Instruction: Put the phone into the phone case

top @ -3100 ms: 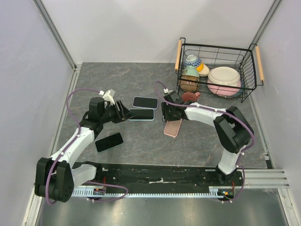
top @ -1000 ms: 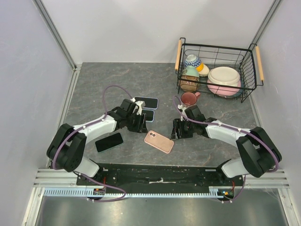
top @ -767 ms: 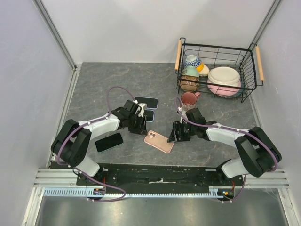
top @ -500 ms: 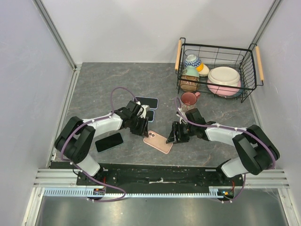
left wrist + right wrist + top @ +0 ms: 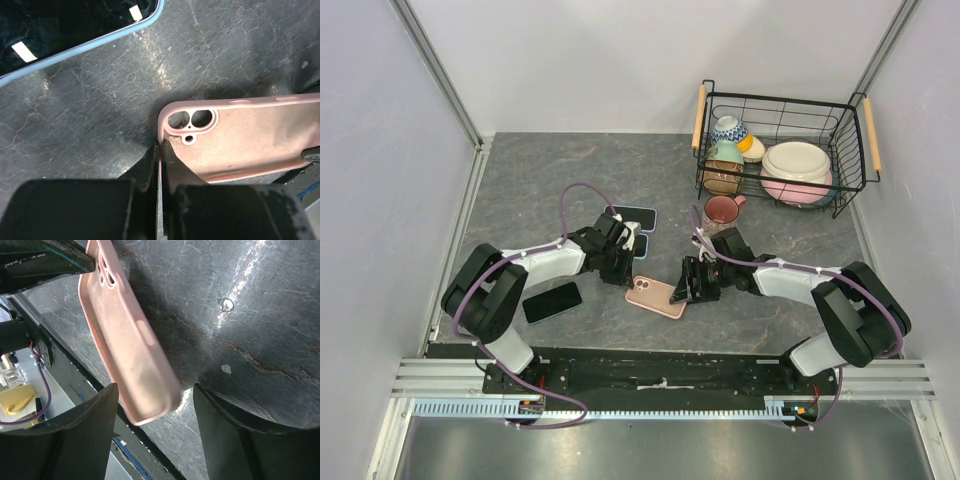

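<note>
The left hand (image 5: 161,150) is pressed together, pinching the thin rim of the pink case (image 5: 240,145) at the corner beside its camera cutout. The right hand (image 5: 155,405) stands spread, one finger on each side of the case's opposite end; whether either finger touches it is unclear. The case lies on the counter (image 5: 550,180) between the two hands, hollow side up. Two blue-rimmed phones (image 5: 638,216) lie just behind the case, a black phone (image 5: 552,301) to its left, and a mug (image 5: 722,209) and wire basket (image 5: 775,105) of dishes behind it to the right.
</note>
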`<state>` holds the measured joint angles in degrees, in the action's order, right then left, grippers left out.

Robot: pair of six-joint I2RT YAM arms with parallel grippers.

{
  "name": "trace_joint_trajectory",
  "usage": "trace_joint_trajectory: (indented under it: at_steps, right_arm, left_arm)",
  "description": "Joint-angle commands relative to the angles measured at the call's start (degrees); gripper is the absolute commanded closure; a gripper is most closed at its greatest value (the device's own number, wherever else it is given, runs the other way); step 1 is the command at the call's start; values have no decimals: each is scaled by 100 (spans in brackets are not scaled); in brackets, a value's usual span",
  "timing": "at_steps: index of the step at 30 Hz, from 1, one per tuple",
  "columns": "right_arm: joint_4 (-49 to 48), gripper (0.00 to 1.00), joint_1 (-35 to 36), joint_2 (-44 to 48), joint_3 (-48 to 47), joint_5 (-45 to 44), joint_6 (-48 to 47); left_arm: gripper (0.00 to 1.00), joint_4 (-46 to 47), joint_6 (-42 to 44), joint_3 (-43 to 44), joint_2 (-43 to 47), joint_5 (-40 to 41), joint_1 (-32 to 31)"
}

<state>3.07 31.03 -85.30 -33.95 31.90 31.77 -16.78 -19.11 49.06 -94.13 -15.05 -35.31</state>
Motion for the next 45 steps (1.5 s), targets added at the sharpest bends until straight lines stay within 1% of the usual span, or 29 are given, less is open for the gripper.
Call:
trace_joint_trajectory:
  at_steps: [1, 2, 8, 11, 15, 28, 33, 38, 39, 40, 42, 43, 44, 45]
  right_arm:
    - [352, 28, 18, -31, 20, -597, -241]
    - [396, 27, 26, -5, 20, -658, -241]
    - [589, 7, 18, 373, -50, -966, -329]
    - [651, 3, 18, 584, -50, -1133, -338]
    - [686, 2, 18, 716, -24, -1265, -364]
    - [747, 2, 26, 743, -23, -1388, -408]
    - [730, 2, 18, 769, -23, -1397, -417]
    - [739, 2, 18, 707, -32, -1415, -426]
    - [730, 2, 18, 707, -32, -1432, -417]
    - [730, 2, 26, 725, -24, -1424, -426]
    - [721, 2, 18, 734, -23, -1450, -435]
    - [730, 2, 18, 760, -32, -1441, -426]
    - [730, 2, 18, 760, -32, -1441, -435]
    - [730, 2, 18, 760, -41, -1424, -452]
  left_arm:
    - [98, -97, -224, 113, 17, 739, -20]
    - [98, -133, -250, 139, 52, 801, -20]
    - [98, -492, -409, 297, 210, 1232, -2]
    - [98, -764, -540, 394, 263, 1487, 33]
    - [98, -915, -804, 403, 368, 1794, 94]
    - [98, -1117, -1586, 341, 377, 2050, 94]
    - [98, -977, -1762, 350, 404, 1927, 103]
    - [98, -898, -1736, 385, 272, 1664, 94]
    - [97, -889, -1710, 385, 272, 1637, 94]
    - [92, -871, -1684, 377, 272, 1628, 94]
    - [85, -871, -1648, 359, 333, 1637, 94]
    - [77, -871, -1639, 350, 386, 1645, 94]
    - [73, -915, -1605, 350, 421, 1698, 94]
    - [66, -950, -1596, 350, 456, 1733, 94]
